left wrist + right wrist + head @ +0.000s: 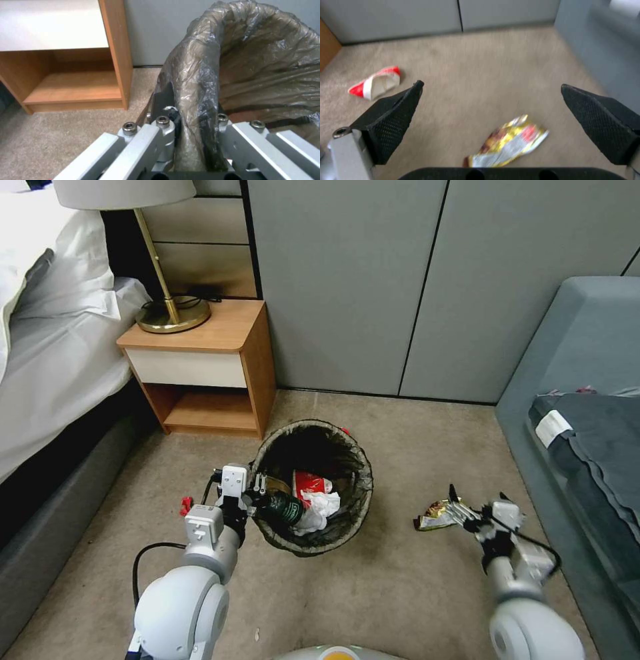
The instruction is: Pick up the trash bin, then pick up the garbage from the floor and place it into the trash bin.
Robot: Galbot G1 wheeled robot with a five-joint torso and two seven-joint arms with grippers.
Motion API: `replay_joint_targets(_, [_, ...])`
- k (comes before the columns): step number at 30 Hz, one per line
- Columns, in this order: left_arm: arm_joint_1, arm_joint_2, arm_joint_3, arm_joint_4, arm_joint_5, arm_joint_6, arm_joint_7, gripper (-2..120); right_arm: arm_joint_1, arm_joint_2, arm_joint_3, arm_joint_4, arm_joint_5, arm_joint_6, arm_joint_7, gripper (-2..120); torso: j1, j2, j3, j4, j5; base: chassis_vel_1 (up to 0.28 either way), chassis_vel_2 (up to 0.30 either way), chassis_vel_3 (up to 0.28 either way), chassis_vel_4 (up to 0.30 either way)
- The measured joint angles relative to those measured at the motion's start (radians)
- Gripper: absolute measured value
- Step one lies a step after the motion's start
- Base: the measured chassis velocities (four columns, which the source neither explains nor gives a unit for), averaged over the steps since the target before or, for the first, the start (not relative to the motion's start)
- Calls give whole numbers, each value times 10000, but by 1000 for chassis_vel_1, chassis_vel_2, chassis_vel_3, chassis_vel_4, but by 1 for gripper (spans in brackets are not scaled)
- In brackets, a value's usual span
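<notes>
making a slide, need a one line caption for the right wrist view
Open right gripper poised above a yellow snack wrapper on the beige carpet, a red-and-white wrapper lying farther off.

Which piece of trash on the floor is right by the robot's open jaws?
The yellow snack wrapper lies just under the open right gripper. The red-and-white wrapper lies farther off on the carpet.

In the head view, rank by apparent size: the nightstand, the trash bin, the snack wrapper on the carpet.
Largest to smallest:
1. Wooden nightstand with white drawer
2. Round trash bin with dark bag liner
3. Yellow snack wrapper, at the right gripper
</notes>
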Motion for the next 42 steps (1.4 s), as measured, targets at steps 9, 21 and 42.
replay_joint_targets(9, [-197,42,143,54,-35,186,103,5,2122,-168,-630,-1865,1934,-1305,1569,100,0,0,0,-1,-1,0,0,0,0])
replay_joint_targets(21, [-344,61,229,258,-29,218,123,5,4091,168,-1177,-5164,1696,-1107,2972,100,0,0,1,-2,-1,0,0,0,0])
replay_joint_targets(42, [-435,123,324,495,79,280,187,5,4872,387,-1177,-7802,1561,-299,1766,100,-1,-1,0,0,0,0,0,0,0])
